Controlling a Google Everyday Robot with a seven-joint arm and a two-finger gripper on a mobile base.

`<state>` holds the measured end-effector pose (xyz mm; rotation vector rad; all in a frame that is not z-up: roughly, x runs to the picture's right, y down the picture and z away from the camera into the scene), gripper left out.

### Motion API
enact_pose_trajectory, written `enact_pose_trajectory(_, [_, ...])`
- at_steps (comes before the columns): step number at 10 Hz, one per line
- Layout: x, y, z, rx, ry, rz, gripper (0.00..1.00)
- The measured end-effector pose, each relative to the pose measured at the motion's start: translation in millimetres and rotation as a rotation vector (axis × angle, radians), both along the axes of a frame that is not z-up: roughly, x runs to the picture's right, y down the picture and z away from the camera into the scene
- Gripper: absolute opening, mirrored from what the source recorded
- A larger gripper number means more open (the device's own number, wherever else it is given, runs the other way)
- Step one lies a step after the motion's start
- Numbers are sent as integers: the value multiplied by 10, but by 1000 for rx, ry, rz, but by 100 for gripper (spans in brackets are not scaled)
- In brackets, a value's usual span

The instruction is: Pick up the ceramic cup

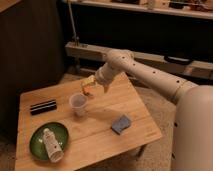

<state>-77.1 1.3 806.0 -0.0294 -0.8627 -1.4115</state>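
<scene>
The ceramic cup (78, 104) is small, white and handleless. It stands upright on the wooden table (95, 137), a little back of the middle. My gripper (91, 87) hangs at the end of the white arm (145, 75), just above and behind the cup's right side, apart from it. A small orange-yellow object (87, 91) lies on the table right by the gripper and is partly hidden by it.
A black flat bar (42, 106) lies left of the cup. A green plate (36, 135) at the front left holds a white bottle (51, 145) on its side. A blue sponge (121, 124) lies at the right. A low bench (165, 57) stands behind the table.
</scene>
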Motion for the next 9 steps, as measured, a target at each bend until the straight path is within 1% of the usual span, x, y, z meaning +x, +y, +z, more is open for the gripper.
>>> enact_pose_trajectory(1, [-85,73,46,-12,-5,-16,80])
enact_pose_trajectory(3, [-165,191,130,-36,-11,-29,80])
enact_pose_trajectory(6, [-194,354,212,-72,-30,-36,80])
enact_pose_trajectory(9, [-233,477,253,-96,-45,-46,80])
